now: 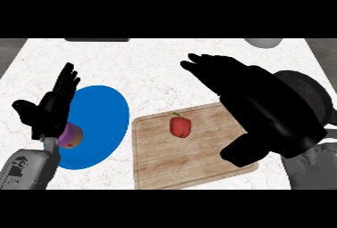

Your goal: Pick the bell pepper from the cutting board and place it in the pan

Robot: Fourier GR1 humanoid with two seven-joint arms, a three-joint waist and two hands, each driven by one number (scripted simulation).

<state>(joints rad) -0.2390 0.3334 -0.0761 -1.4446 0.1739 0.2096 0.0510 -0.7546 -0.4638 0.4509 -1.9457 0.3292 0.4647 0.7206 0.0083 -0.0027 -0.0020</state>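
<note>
A red bell pepper (181, 127) with a green stem lies near the middle of the wooden cutting board (171, 164). My right hand (253, 104) hovers large over the board's right part, fingers stretched toward the upper left, open and holding nothing; the pepper sits just left of its palm, apart from it. The dark pan (309, 93) is at the right, mostly hidden behind that hand. My left hand (49, 109) stands open at the left, fingers up, resting.
A blue plate (105, 120) lies left of the board, with a purple object (71, 136) on it, partly hidden by my left hand. A grey object (265, 42) peeks in at the counter's far edge, upper right.
</note>
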